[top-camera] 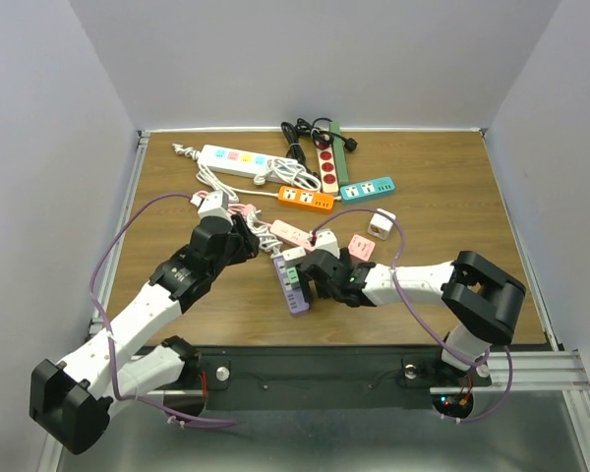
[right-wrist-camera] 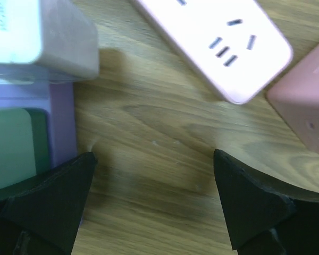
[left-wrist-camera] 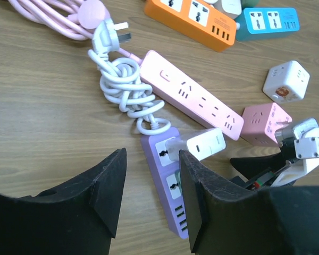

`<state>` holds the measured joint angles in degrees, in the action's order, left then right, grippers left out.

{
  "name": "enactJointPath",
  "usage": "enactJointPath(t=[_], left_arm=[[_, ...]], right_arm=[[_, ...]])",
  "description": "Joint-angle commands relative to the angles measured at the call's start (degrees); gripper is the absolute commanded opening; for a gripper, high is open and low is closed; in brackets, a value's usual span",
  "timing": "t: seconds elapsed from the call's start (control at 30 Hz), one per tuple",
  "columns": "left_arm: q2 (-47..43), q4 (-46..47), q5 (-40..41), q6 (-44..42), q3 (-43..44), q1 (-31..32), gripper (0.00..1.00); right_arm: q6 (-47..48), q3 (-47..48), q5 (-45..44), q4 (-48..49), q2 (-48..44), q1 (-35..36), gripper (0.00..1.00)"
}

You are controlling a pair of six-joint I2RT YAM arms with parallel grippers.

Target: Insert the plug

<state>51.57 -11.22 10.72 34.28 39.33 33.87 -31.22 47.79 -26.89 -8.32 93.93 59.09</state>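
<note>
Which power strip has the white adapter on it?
The purple strip, nearest the arm bases: a white adapter sits over its far-end socket. The pink strip beside it has bare sockets.

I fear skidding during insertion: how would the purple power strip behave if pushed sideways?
The purple power strip looks like a rigid plastic bar lying flat on the smooth wooden table, so it would probably slide rather than tip or bend. The coiled white cord at its end looks floppy and would likely drag along, anchoring it little.
</note>
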Motion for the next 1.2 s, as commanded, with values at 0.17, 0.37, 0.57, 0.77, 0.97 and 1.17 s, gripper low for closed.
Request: enactJointPath(t=[0.17, 0.37, 0.57, 0.77, 0.97, 1.17], left_arm=[[-3.1, -1.1, -0.5, -2.4, 0.5, -2.8, 0.55], [-3.8, -1.8, -0.9, -2.5, 0.0, -3.6, 0.55], [-4.1, -1.5, -0.7, -2.9, -0.2, -4.1, 0.55], [0.4, 0.6, 0.6, -5.1, 2.7, -4.2, 0.61], [8.3, 4.9, 0.6, -8.6, 9.0, -3.7, 0.65], [19.3, 10.4, -0.1, -10.6, 16.5, 4.8, 0.66]], right_arm=[[1.3, 7.6, 2.1, 5.2, 4.9, 5.3, 0.96], [2.3, 12.0, 3.8, 5.9, 9.6, 7.6, 0.96], [2.5, 11.6, 3.2, 5.8, 8.0, 8.1, 0.96], [2.0, 5.3, 3.0, 5.1, -5.1, 8.1, 0.97], [-0.2, -2.0, -2.0, 0.9, -19.5, 6.1, 1.00], [2.3, -8.0, -1.0, -0.3, -27.9, -10.8, 1.00]])
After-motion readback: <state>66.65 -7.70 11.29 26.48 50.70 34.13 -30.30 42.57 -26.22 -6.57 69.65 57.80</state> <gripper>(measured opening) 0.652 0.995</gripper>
